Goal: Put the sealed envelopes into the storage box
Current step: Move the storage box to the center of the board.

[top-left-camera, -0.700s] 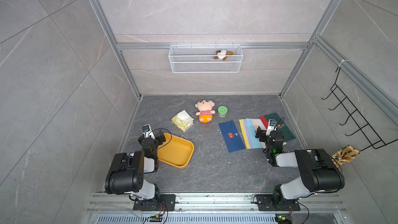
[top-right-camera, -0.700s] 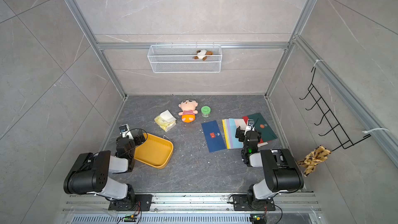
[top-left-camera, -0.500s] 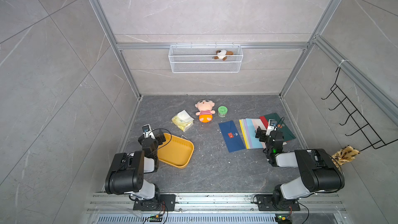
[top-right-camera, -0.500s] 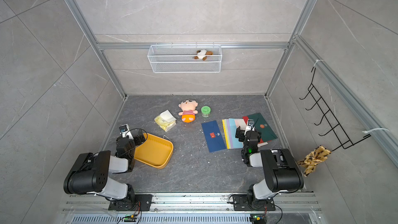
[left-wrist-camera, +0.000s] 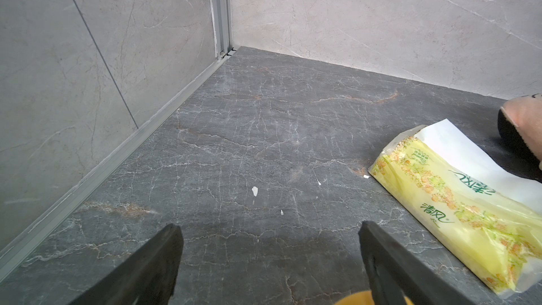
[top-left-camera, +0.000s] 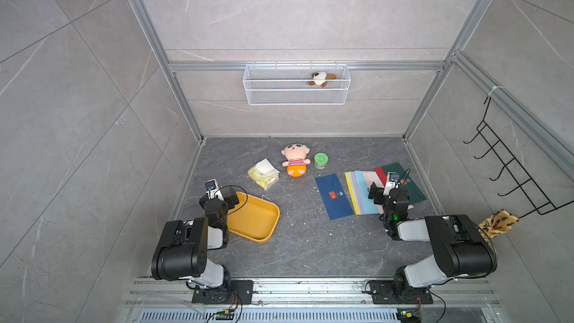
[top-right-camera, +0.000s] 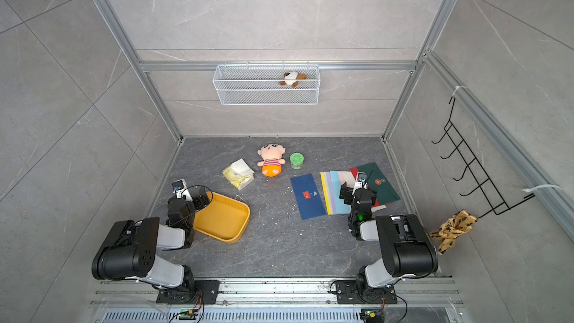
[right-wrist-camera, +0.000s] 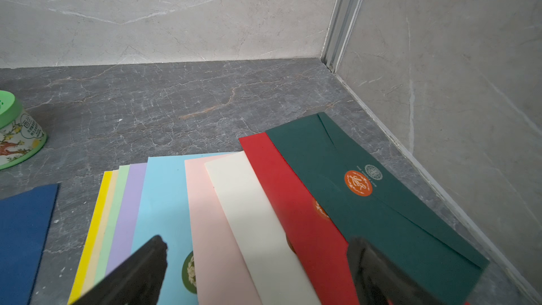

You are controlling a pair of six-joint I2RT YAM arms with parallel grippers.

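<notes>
Nothing has moved since the earlier frames. Both arms sit where they were, so I judge the task not yet begun, with every envelope outside the box. The right pincer [right-wrist-camera: 255, 242] is released and empty, jaws spread just above the fanned sealed envelopes [right-wrist-camera: 164, 200]. The dark green envelope [right-wrist-camera: 381, 200] is on its right and the navy envelope [top-left-camera: 334, 195] lies apart on its left, with a green jar [right-wrist-camera: 14, 136] farther ahead. The left pincer [left-wrist-camera: 268, 230] is also released and empty. The storage box [top-left-camera: 251, 217] is just beside it on its right and holds nothing, and a tissue pack [left-wrist-camera: 454, 200] lies ahead.
</notes>
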